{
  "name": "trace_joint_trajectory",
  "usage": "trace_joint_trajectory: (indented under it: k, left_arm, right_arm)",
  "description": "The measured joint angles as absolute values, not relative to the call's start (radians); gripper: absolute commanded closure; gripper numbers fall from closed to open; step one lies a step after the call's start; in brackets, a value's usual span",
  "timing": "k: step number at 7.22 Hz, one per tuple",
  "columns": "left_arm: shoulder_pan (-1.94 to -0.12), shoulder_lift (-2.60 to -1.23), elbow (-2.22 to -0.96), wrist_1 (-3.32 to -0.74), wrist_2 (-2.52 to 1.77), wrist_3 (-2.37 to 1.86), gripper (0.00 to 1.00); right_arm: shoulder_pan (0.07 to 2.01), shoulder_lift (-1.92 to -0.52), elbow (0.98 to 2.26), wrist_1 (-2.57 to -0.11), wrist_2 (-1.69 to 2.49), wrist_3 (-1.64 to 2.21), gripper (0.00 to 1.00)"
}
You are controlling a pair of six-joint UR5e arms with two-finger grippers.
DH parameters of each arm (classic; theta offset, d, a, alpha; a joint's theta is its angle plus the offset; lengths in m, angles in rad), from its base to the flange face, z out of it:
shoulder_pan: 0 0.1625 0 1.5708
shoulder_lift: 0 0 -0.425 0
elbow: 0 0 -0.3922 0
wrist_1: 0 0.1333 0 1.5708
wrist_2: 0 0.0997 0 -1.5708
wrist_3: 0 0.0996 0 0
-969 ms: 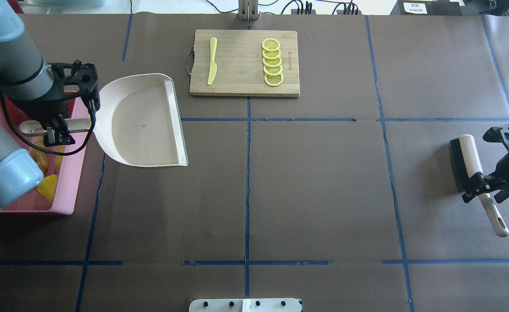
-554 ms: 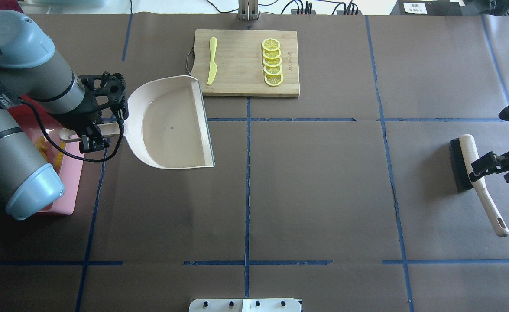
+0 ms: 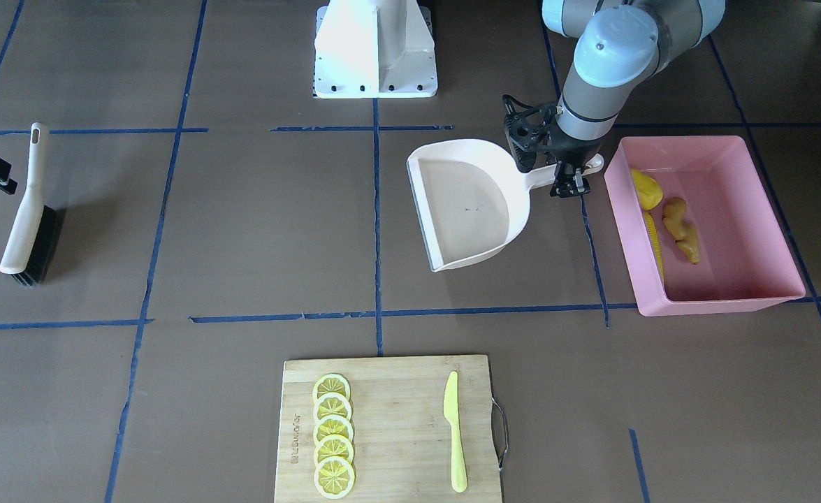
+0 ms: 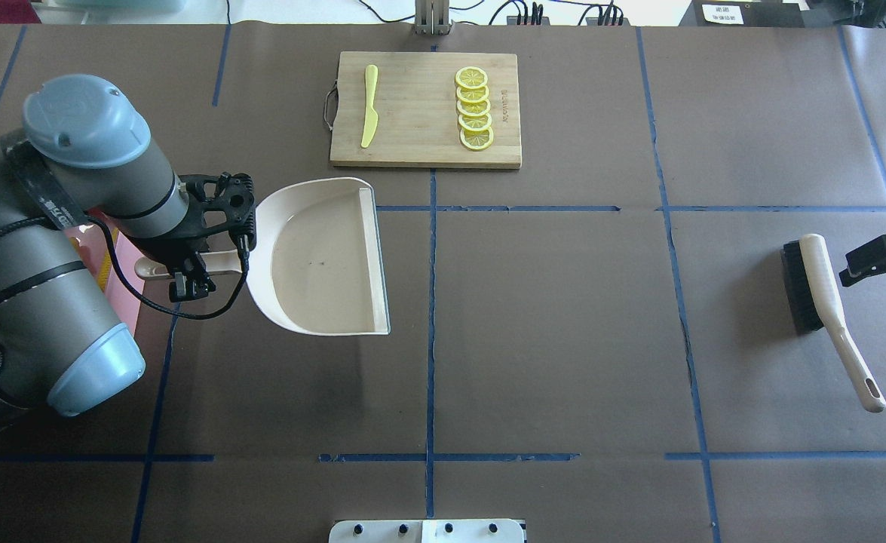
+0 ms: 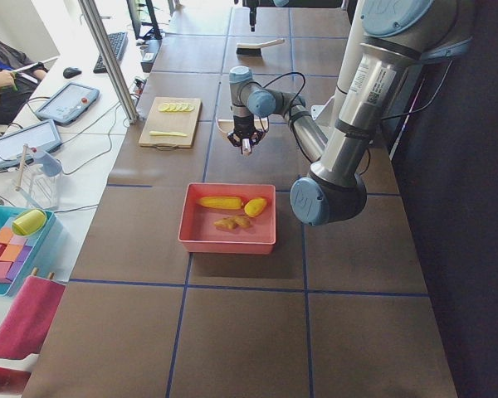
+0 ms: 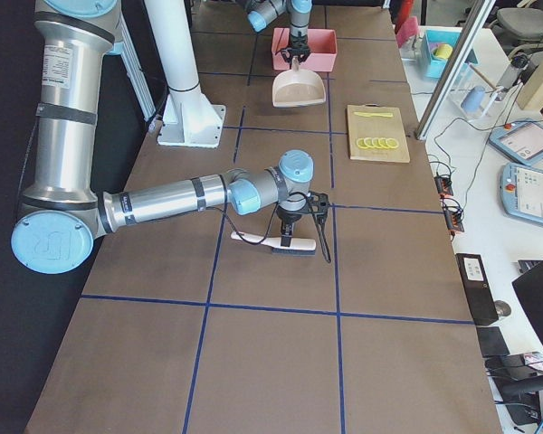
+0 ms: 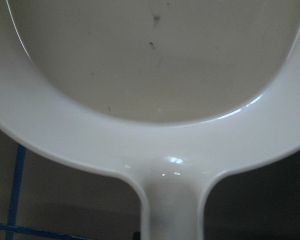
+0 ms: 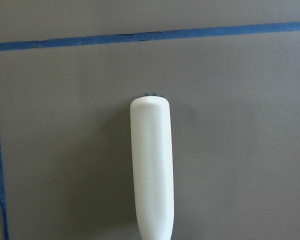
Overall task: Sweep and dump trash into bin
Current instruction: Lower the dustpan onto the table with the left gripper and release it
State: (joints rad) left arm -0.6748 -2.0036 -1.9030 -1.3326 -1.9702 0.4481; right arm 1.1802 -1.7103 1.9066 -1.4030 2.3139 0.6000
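Dial: read from the overhead view, with 12 o'clock away from the robot.
Left gripper (image 4: pixel 188 268): clamped on the handle of the cream dustpan (image 4: pixel 322 260), at 9 o'clock from the middle of the tabletop (image 4: pixel 563 339).
Dustpan: handle points to 9 o'clock and the open lip faces 3 o'clock. It is near the bin but apart from it. Whether it touches the tabletop cannot be told.
Bin (image 3: pixel 724 299): a pink tub at the 9 o'clock end, largely hidden behind the left arm in the overhead view.
Trash: all three pieces lie in the bin.
- Corn cob (image 3: pixel 655 241): along the 3 o'clock wall.
- Potato lump (image 3: pixel 646 188): toward the 6 o'clock end.
- Ginger root (image 3: pixel 683 227): near the middle.

Right gripper (image 4: pixel 884 264): at the 3 o'clock edge, spread and grasping nothing, just beside the brush.
Brush (image 4: pixel 823 290): lies on the tabletop, handle toward 5 o'clock.
Cutting board (image 4: pixel 420 113): at 12 o'clock, carrying lemon slices (image 4: pixel 474 108) and a knife (image 4: pixel 369 105).
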Motion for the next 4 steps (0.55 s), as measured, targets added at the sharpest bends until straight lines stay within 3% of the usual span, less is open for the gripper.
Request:
trace_joint_trajectory:
  k: [2, 4]
  left_arm:
    - [-0.637, -2.049, -1.849, -1.334, -1.9, 0.481, 0.94]
    - [-0.614, -2.083, -1.806, -1.342, -1.887, 0.488, 0.87]
  right_arm:
    - [1.204, -1.707, 1.909, -1.404, 2.31, 0.602, 0.0]
    - [1.207, -1.703, 1.909, -1.404, 2.308, 0.603, 0.0]
